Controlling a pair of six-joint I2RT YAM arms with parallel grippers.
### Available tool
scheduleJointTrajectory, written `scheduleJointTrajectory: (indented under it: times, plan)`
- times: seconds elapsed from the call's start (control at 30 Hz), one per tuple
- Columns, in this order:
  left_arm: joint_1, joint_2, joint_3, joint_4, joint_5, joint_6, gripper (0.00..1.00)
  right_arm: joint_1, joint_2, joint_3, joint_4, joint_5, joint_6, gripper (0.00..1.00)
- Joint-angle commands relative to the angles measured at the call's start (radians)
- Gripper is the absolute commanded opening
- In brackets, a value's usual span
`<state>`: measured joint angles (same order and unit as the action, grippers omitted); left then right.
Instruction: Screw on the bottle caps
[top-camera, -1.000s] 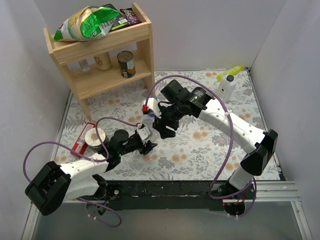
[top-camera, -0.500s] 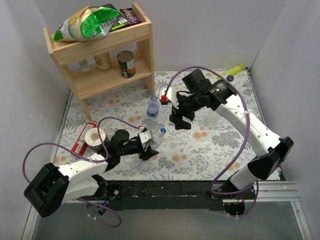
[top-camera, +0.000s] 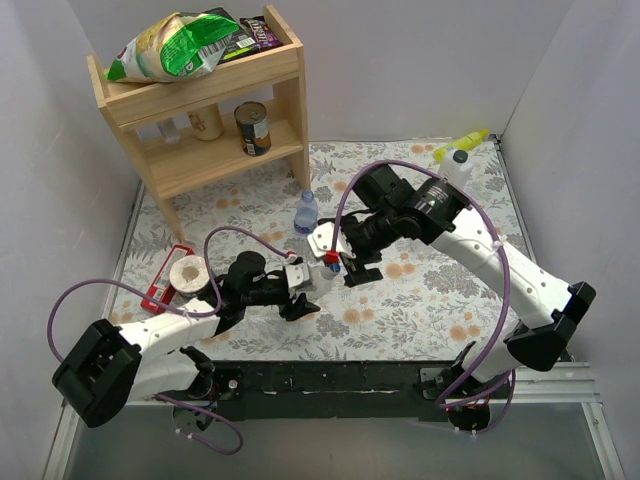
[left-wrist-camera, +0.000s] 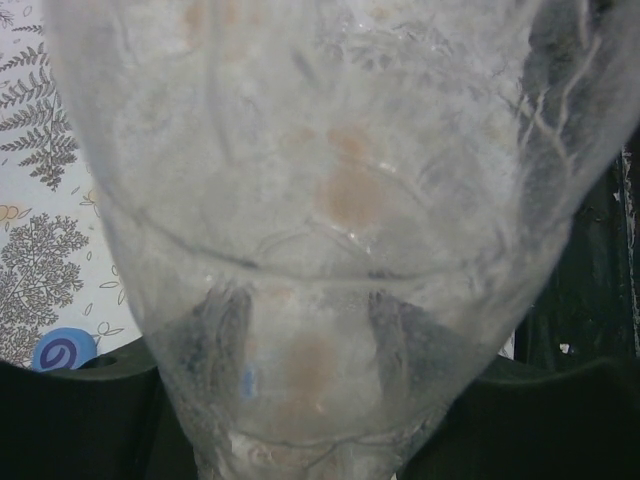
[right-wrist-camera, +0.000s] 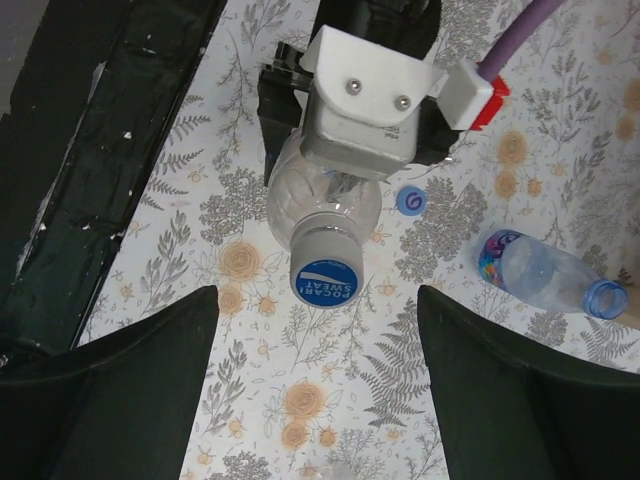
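My left gripper (top-camera: 298, 292) is shut on a clear bottle (right-wrist-camera: 325, 205) and fills the left wrist view (left-wrist-camera: 330, 200) with it. In the right wrist view a blue cap (right-wrist-camera: 328, 276) sits on that bottle's neck. My right gripper (right-wrist-camera: 320, 400) is open and empty, above the capped bottle with its fingers (right-wrist-camera: 110, 390) wide on either side; it also shows in the top view (top-camera: 352, 268). A loose blue cap (right-wrist-camera: 409, 201) lies on the cloth beside the bottle, also in the left wrist view (left-wrist-camera: 62, 350). A second bottle with a blue label (right-wrist-camera: 540, 272) stands uncapped to the right; in the top view it is behind the grippers (top-camera: 305, 212).
A wooden shelf (top-camera: 200, 110) at the back left holds a tin can (top-camera: 253, 128) and snack bags (top-camera: 180, 45). A white bottle with a dark cap (top-camera: 455, 165) stands at the back right. A tape roll (top-camera: 188, 272) sits by the left arm. The black table edge (right-wrist-camera: 90, 150) is near.
My right gripper swung away to the right, then came back down-left over the bottle in my left gripper. The left gripper kept its hold and shifted slightly.
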<state>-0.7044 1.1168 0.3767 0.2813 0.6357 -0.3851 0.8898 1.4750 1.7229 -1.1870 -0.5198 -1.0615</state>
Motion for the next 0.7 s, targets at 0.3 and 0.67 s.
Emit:
scheduleJointTrajectory:
  times: [0.3, 0.67]
  plan:
    - [-0.003, 0.017, 0.060, 0.018, 0.045, -0.077, 0.00, 0.051, -0.113, -0.192, 0.283, 0.118, 0.112, 0.88]
    - [-0.001, 0.003, 0.044, 0.071, 0.016, -0.193, 0.00, 0.057, -0.124, -0.209, 0.282, 0.132, 0.158, 0.88]
